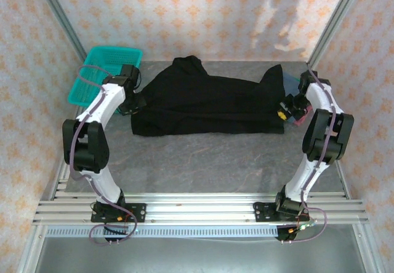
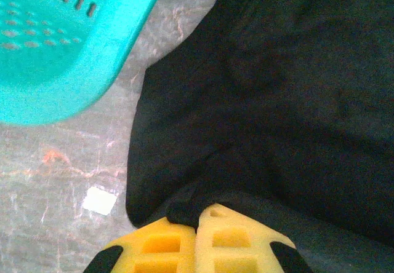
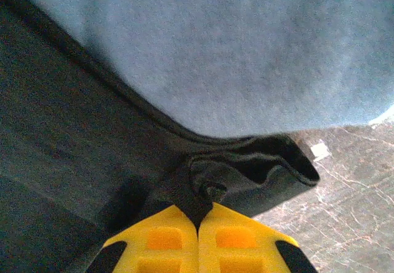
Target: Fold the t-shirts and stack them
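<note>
Both the left pincer (image 2: 200,211) and right pincer (image 3: 198,210) pinch the black t-shirt (image 1: 203,104) (not folded yet), a blue t-shirt (image 3: 246,51) just past the right.

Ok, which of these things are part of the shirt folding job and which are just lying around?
Job: black t-shirt, pinched by left gripper and right gripper; slate-blue t-shirt.
Lying about: teal basket; small white scrap on the table.

No text, label, brand or number can be read anywhere. The small white sticker (image 2: 100,200) on the desk (image 2: 43,236) looks blank.
</note>
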`<control>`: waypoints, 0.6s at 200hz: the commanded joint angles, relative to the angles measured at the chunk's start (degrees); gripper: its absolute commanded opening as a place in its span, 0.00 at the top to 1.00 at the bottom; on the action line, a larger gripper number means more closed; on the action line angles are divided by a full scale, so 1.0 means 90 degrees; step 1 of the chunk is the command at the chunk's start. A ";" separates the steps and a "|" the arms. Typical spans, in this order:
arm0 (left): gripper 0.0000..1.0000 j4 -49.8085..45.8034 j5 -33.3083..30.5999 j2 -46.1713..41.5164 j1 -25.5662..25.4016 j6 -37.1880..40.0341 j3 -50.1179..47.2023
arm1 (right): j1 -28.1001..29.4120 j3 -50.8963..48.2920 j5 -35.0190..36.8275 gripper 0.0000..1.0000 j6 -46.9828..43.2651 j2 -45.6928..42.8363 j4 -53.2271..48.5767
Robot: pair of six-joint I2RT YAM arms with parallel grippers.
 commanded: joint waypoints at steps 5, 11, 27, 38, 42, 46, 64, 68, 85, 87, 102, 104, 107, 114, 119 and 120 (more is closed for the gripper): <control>1.00 -0.0045 -0.0416 0.0332 0.0076 0.0191 0.0487 | -0.0006 0.0391 0.0478 1.00 -0.0155 0.0161 -0.0151; 1.00 -0.0063 -0.0423 0.0416 0.0075 0.0202 0.0568 | -0.0008 0.0458 0.0455 1.00 -0.0165 0.0212 -0.0158; 1.00 -0.0058 -0.0425 0.0613 0.0072 0.0198 0.0714 | 0.0011 0.0619 0.0418 1.00 -0.0176 0.0368 -0.0198; 1.00 -0.0065 -0.0419 0.0699 0.0072 0.0202 0.0797 | 0.0021 0.0695 0.0403 1.00 -0.0183 0.0451 -0.0183; 1.00 -0.0060 -0.0438 0.0696 0.0076 0.0194 0.0821 | 0.0029 0.0720 0.0398 1.00 -0.0176 0.0484 -0.0173; 1.00 -0.0061 -0.0458 0.0868 0.0073 0.0193 0.0857 | 0.0034 0.0749 0.0412 1.00 -0.0182 0.0514 -0.0166; 1.00 -0.0082 -0.0494 0.1099 0.0074 0.0216 0.1018 | 0.0044 0.0909 0.0458 1.00 -0.0178 0.0668 -0.0174; 1.00 -0.0092 -0.0499 0.1153 0.0072 0.0216 0.1064 | 0.0045 0.0960 0.0471 0.99 -0.0185 0.0711 -0.0193; 1.00 -0.0131 -0.0457 0.1398 0.0072 0.0233 0.1330 | 0.0050 0.1136 0.0483 0.99 -0.0205 0.0874 -0.0246; 1.00 -0.0135 -0.0443 0.1430 0.0076 0.0232 0.1373 | 0.0043 0.1153 0.0497 0.99 -0.0205 0.0888 -0.0255; 1.00 -0.0182 -0.0308 0.1680 0.0072 0.0264 0.1688 | 0.0043 0.1226 0.0526 0.98 -0.0178 0.0968 -0.0252; 1.00 -0.0201 -0.0301 0.1713 0.0071 0.0267 0.1721 | 0.0048 0.1231 0.0530 0.98 -0.0176 0.0978 -0.0237; 1.00 -0.0227 -0.0290 0.1770 0.0066 0.0268 0.1810 | 0.0042 0.1227 0.0543 0.98 -0.0163 0.0985 -0.0225; 1.00 -0.0282 -0.0253 0.1915 0.0061 0.0288 0.1999 | 0.0039 0.1244 0.0598 0.98 -0.0141 0.1014 -0.0214; 1.00 -0.0311 -0.0222 0.2012 0.0055 0.0294 0.2117 | 0.0049 0.1254 0.0609 0.98 -0.0132 0.1031 -0.0194; 1.00 -0.0321 -0.0221 0.2031 0.0053 0.0302 0.2138 | 0.0048 0.1255 0.0606 0.98 -0.0129 0.1040 -0.0187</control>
